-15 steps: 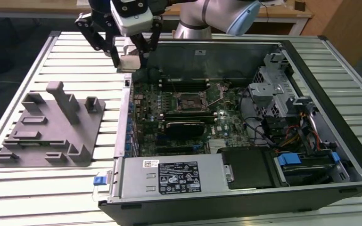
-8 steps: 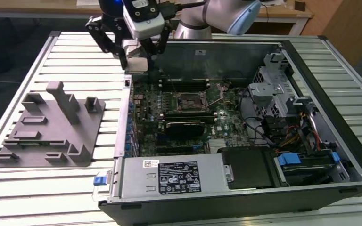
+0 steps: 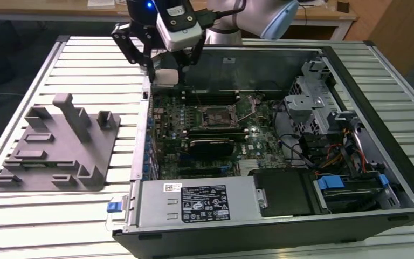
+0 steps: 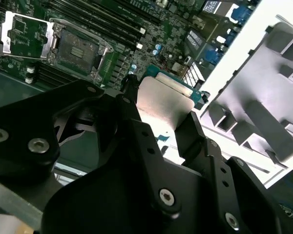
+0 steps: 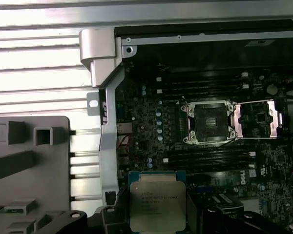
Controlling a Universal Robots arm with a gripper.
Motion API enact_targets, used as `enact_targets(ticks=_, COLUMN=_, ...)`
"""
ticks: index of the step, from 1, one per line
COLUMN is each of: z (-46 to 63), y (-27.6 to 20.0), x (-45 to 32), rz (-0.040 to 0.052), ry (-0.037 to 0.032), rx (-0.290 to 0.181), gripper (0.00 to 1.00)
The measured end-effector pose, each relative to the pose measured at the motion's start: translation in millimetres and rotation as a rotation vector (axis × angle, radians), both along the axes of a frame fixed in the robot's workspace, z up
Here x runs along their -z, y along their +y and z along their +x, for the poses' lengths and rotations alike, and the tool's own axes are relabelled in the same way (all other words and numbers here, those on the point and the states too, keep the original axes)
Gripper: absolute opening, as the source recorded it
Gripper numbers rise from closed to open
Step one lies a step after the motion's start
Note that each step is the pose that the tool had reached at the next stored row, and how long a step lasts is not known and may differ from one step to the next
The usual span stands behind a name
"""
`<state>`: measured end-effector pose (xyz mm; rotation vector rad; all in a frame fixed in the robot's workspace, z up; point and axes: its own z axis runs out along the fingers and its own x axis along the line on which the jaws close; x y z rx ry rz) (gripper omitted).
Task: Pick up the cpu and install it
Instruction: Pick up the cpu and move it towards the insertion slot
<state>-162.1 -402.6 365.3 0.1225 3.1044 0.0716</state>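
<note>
A workshop: opened computer case [image 3: 264, 236] on slatted metal table [image 3: 84, 59].

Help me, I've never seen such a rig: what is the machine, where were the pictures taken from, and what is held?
It is one robot arm with a black two-fingered gripper. The exterior view comes from a camera off the arm; both wrist views come from cameras riding on it. On the slatted metal table sit an open black computer case holding a green motherboard, and a grey plastic holder block. The gripper is shut on the cpu, a small flat square silvery chip, held above the case. The motherboard's square metal-framed socket stands open and empty.
</note>
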Motion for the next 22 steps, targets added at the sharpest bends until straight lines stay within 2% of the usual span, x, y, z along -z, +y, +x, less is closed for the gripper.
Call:
enact_targets(ticks=15, z=31.2, y=7.3, x=17.0, rz=0.0001, ry=0.0204, rx=0.000, gripper=0.55)
enact_targets(ticks=22, z=40.6, y=11.6, x=21.7, rz=0.0000, ry=0.0222, rx=0.000, gripper=0.55)
